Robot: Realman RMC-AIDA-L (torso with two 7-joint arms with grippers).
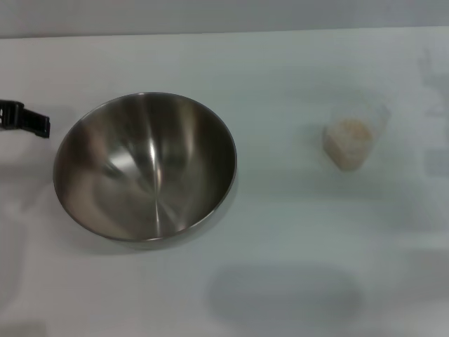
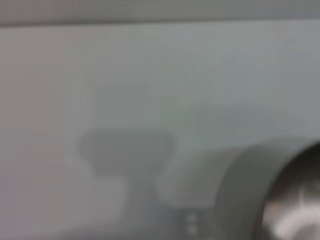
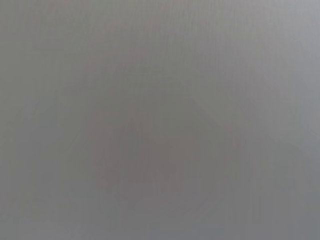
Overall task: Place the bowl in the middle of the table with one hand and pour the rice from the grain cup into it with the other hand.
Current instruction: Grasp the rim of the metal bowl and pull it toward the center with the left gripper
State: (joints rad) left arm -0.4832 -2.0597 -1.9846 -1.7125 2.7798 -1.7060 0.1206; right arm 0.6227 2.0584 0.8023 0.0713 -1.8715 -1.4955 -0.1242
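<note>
You have the bowl [image 1: 145,168] nearest you, sitting on the white bench [image 1: 295,232] left of the middle, its mouth tipped a little toward the camera and its shiny inside holding nothing. A faint grey shadow lies on the bench in front of it, toward the right.

Just off the bowl's left rim, at the left edge of the head view, your left hand [image 1: 24,118] reaches in as a black part near the rim but apart from it. You cannot tell from what shows how far it is open, and it has hold of nothing you can see. In the left wrist view the bowl's rim and shiny inside [image 2: 250,185] fill one corner, with bare bench beyond.

Farther back and well to the right stands the grain cup [image 1: 351,140], upright, with the rice [image 1: 346,137] inside it. Your right hand is not visible; its wrist view shows only flat grey.
</note>
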